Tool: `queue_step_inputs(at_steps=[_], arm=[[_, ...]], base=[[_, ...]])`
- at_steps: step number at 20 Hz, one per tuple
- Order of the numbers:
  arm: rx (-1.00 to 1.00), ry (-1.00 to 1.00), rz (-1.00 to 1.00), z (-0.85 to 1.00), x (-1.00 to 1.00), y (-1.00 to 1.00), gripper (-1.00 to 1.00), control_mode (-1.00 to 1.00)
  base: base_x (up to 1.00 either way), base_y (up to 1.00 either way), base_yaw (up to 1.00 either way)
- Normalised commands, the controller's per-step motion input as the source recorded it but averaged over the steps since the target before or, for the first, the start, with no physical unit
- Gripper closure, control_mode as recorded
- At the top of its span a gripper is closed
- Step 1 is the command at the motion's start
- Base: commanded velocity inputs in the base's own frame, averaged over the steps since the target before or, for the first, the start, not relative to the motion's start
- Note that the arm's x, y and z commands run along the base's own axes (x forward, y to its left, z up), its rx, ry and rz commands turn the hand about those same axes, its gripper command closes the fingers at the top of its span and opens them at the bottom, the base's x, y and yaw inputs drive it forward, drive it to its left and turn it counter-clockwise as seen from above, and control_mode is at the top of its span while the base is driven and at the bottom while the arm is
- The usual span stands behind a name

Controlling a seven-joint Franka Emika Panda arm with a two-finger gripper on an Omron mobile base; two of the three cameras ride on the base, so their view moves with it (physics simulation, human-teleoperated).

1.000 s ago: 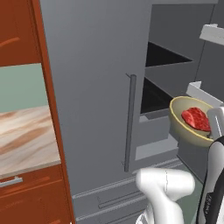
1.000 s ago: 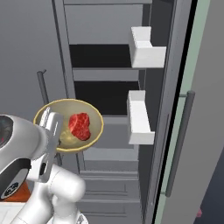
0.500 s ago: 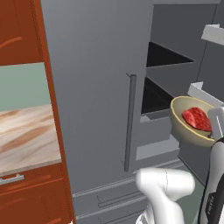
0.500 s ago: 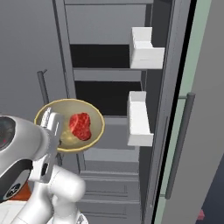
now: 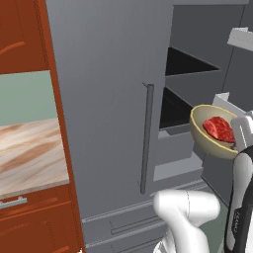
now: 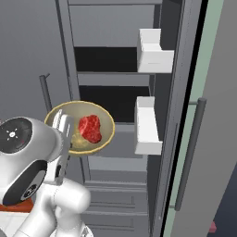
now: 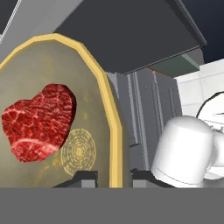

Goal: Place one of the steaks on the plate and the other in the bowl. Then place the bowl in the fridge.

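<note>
Even flat rendered light, sharp focus, dim fridge point(image 6: 115, 60) interior, no glare

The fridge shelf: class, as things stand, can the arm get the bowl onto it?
Probably yes. The gripper grips the bowl by its rim, steak inside, in front of the fridge's open right side. The dark shelf behind the bowl looks bare, with nothing between them.

Kitchen — steel fridge point(image 5: 108, 99), wooden cabinets point(image 5: 20, 34)

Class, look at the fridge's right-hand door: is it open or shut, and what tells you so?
Open. The fridge shows dark interior shelves, and its right door is swung outward, its white bins facing the compartment. The left door stays shut.
</note>
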Motion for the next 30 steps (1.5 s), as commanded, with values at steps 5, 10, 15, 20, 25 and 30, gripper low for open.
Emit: queue_step_inputs(at_steps=[5, 10, 15, 20, 25, 30], arm=[[-0.04, -0.08, 0.0, -0.18, 0.53, 0.0, 1.0, -1.0], [0.0, 0.0, 0.0, -0.05, 0.64, -0.11, 1.0, -1.0], [0.0, 0.0, 0.0, -0.1, 0.56, -0.16, 1.0, -1.0], [0.0, 0.0, 0.0, -0.12, 0.45, -0.13, 1.0, -1.0], [0.0, -0.04, 0.03, 0.04, 0.26, -0.02, 1.0, -1.0], [-0.01, -0.21, 0.04, 0.5, -0.21, 0.07, 1.0, -1.0]], base=[[0.0, 0.0, 0.0], [0.0, 0.0, 0.0], [0.0, 0.0, 0.0], [0.0, 0.0, 0.0], [0.0, 0.0, 0.0], [0.0, 0.0, 0.0]])
